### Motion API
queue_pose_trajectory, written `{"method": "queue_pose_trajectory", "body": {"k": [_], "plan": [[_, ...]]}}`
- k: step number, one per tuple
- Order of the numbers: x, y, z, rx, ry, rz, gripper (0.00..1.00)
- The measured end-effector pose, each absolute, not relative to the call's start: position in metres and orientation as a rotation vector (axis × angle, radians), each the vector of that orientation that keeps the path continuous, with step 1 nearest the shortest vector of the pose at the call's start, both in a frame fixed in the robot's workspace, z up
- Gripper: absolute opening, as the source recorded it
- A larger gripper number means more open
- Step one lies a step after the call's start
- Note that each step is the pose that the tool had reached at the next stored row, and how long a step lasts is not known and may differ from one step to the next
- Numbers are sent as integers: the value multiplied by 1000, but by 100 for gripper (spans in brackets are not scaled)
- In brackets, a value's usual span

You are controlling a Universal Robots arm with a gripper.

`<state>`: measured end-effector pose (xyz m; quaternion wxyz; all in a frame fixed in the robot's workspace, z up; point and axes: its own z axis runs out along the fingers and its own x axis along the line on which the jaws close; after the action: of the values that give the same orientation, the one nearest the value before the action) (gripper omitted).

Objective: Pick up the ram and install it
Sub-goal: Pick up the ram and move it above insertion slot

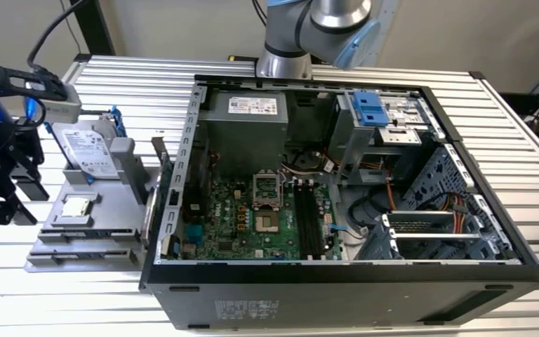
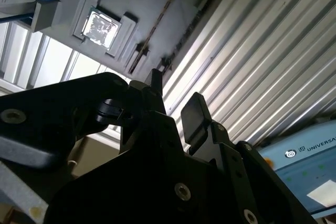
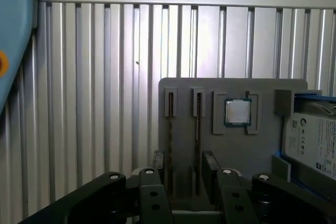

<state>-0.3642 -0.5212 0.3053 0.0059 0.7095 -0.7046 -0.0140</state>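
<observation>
One gripper (image 1: 12, 189) is being held beside the grey tray (image 1: 82, 247) at the exterior view's left; in the second wrist view its fingers (image 2: 195, 109) are being shown apart and empty, the ram (image 2: 157, 22) standing edge-on in a tray slot beyond; in the first wrist view the ram (image 3: 170, 140) is being framed by the open jaws; a square, centred grip across its faces is probably being called for.
</observation>
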Motion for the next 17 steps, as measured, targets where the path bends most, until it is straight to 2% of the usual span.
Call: {"method": "queue_pose_trajectory", "body": {"k": [17], "plan": [[-360, -521, 280, 2220, -2206, -43, 100]]}}
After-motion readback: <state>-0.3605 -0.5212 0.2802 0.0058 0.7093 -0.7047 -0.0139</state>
